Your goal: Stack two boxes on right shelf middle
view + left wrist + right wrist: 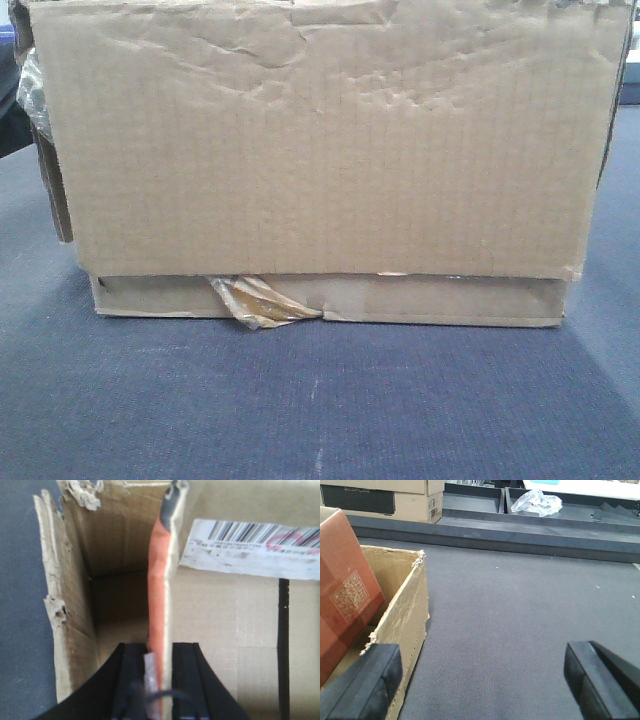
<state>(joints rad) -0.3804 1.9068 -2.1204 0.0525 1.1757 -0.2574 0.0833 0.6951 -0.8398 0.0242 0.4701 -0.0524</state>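
A wide brown cardboard box [320, 150] with a dented face fills the front view. Under it shows a cardboard strip [450, 300] with torn yellowish tape [255, 300]; I cannot tell whether that strip is a second box. In the left wrist view my left gripper [160, 650] is shut on an upright, orange-faced thin box in an open box [235, 615]. My right gripper [480, 660] stands wide open over the dark carpeted surface [510, 610], its left finger by the torn wall of a box [405, 610]. The right shelf is out of view.
A white barcode label [250, 547] lies on the box top. A red-brown box with a QR code [345, 600] leans in the box at left. Behind stand another carton [385, 500], a dark raised rail [520, 537] and a crumpled plastic bag [537, 502].
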